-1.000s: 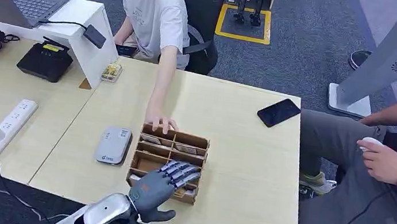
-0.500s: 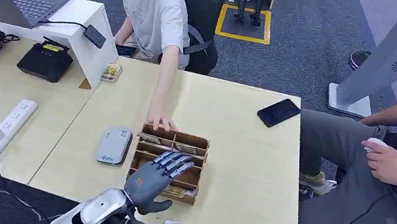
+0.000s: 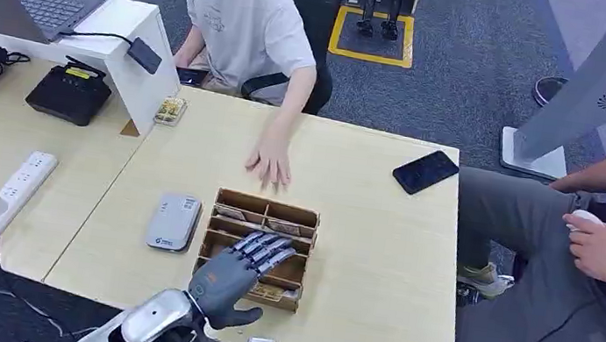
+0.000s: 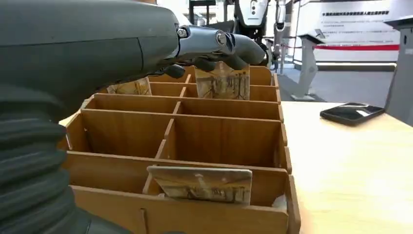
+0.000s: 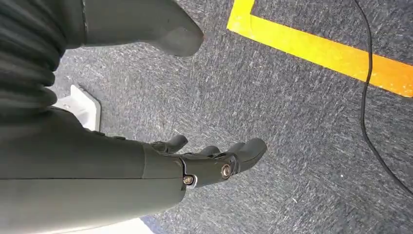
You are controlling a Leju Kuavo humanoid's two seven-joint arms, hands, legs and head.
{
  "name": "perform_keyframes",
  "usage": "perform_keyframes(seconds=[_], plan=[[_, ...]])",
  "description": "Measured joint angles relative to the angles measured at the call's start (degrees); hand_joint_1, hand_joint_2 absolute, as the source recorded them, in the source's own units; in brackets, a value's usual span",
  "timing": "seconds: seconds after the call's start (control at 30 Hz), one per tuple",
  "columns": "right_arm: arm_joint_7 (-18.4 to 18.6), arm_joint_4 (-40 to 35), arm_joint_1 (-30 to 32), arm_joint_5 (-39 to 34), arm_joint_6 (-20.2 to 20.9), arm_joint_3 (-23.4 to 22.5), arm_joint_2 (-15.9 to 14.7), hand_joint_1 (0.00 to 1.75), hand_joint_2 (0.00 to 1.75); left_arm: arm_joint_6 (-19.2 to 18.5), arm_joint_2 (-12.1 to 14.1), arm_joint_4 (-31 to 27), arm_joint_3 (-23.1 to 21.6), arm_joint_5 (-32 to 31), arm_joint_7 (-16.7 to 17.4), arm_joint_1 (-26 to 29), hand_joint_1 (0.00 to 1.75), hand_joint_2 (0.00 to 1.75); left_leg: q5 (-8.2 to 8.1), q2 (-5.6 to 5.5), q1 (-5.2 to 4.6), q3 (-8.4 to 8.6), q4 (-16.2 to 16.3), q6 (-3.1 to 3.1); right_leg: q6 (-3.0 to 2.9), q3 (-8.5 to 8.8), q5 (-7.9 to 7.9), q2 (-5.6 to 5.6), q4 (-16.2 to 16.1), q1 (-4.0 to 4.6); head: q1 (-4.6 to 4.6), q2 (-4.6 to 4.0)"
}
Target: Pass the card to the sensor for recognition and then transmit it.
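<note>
A wooden card box (image 3: pixel 302 256) with several compartments stands near the table's front edge. Picture cards stand in its far row (image 3: pixel 268 223), and one card (image 4: pixel 200 184) leans in the nearest row. My left hand (image 3: pixel 235 270) hovers over the box's near rows with its fingers stretched out flat, holding nothing. In the left wrist view its fingers (image 4: pixel 219 43) reach above the far cards (image 4: pixel 222 83). The grey card sensor (image 3: pixel 172 221) lies just left of the box. My right hand (image 5: pixel 204 163) hangs over the carpet, fingers apart, with nothing in it.
A person behind the table rests a hand (image 3: pixel 270 165) on the tabletop beyond the box. A black phone (image 3: pixel 426 170) lies at the far right. A power strip (image 3: pixel 11 196) and a black device (image 3: pixel 71 92) sit on the left table. Another person sits on the right.
The person's hand has let go of the box's far edge and drawn back onto the table. My left hand shifted slightly left and farther away, then stayed put.
</note>
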Motion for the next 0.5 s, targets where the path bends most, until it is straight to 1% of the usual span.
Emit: perform_keyframes(seconds=[0.5], plan=[[0.0,-0.2,0.04,0.0,0.0,0.0,0.04,0.0,1.75,-0.02,0.0,0.0,0.0,0.02,-0.02,0.19,0.0,1.75,0.0,0.0,0.0,0.0,0.0,0.0,0.0,0.0,0.0,0.0,0.0,0.0,0.0,0.0]])
